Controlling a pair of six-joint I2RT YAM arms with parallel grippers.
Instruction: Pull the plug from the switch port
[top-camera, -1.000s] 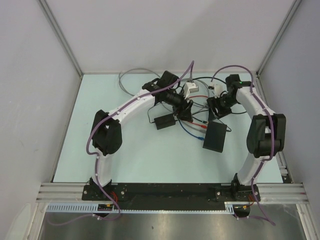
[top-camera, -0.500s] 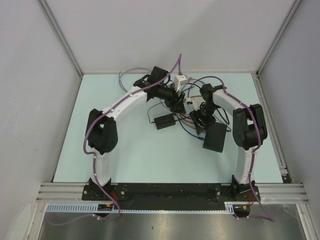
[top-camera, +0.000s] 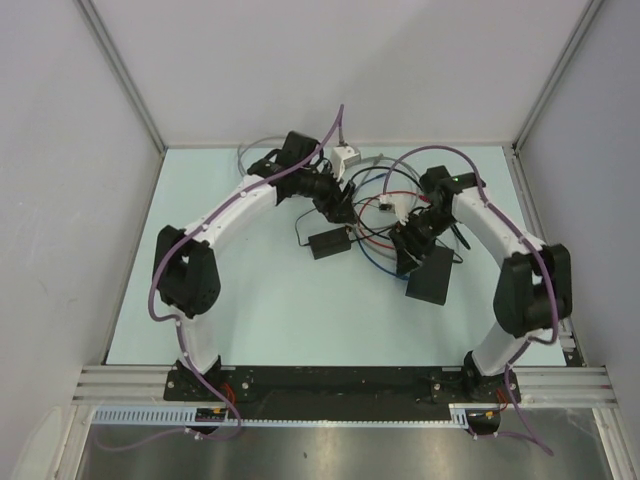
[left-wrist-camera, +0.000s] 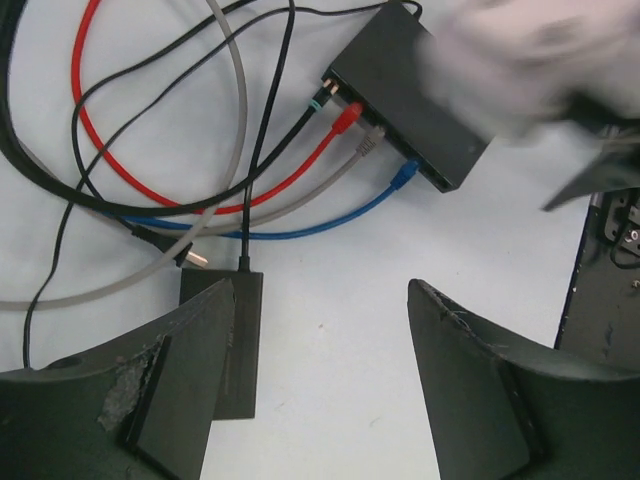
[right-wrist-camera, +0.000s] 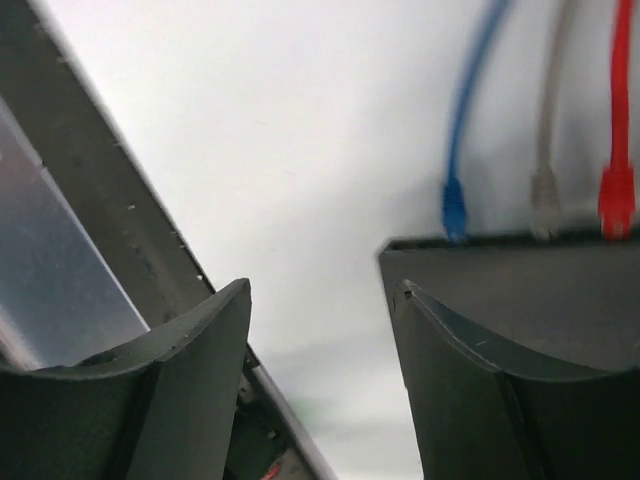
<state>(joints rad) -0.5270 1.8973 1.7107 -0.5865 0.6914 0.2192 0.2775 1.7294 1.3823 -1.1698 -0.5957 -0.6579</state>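
The switch port row lines the narrow edge of the flat black switch, right of centre on the table, with a red plug and a blue plug among four seated there. The right gripper hovers beside the blue plug, jaws apart and empty. The left gripper gapes, empty, above the small black brick

A pale green tabletop boxed in on three sides by plain grey-white panels, aluminium posts at the back corners, a brushed metal ledge along the near edge, under soft, even light
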